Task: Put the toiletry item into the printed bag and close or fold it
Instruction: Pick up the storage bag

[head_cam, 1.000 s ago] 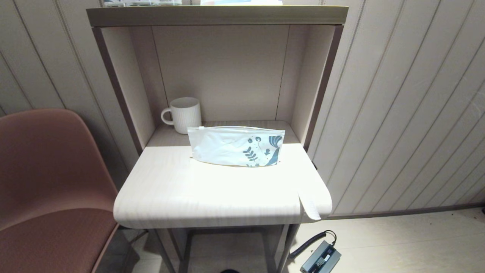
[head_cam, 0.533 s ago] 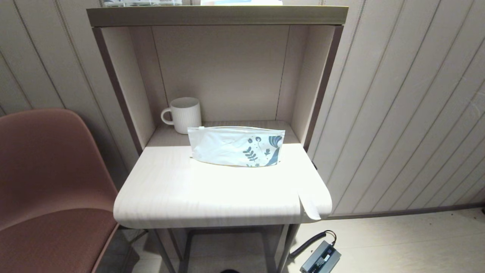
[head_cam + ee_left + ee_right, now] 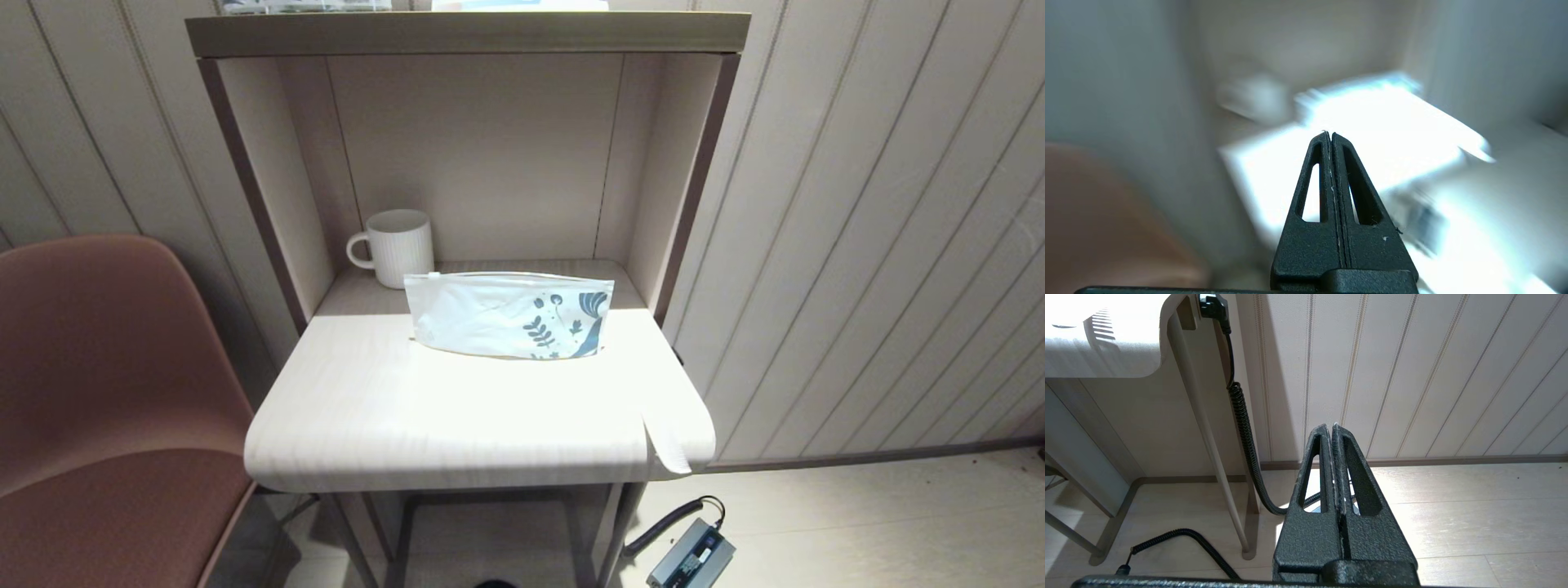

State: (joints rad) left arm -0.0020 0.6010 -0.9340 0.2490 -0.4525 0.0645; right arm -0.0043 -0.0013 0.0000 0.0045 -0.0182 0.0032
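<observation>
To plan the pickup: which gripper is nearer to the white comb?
Right, probably. The right gripper is low, beneath the corner bearing the comb; the left gripper is across the table from it.

Both grippers closed and empty, neither arm in the head view.

The left gripper (image 3: 1329, 134) shows in its wrist view with its two black fingers pressed flat together from base to tip, so that only a thin seam runs between them, and nothing is held. Its tips point forward and slightly up. The right gripper (image 3: 1331, 425) shows in its own wrist view in the same state: both fingers meet along their whole length, with nothing between them. It hangs low and clear of any contact. Neither arm, wrist nor gripper appears in the head view.
</observation>
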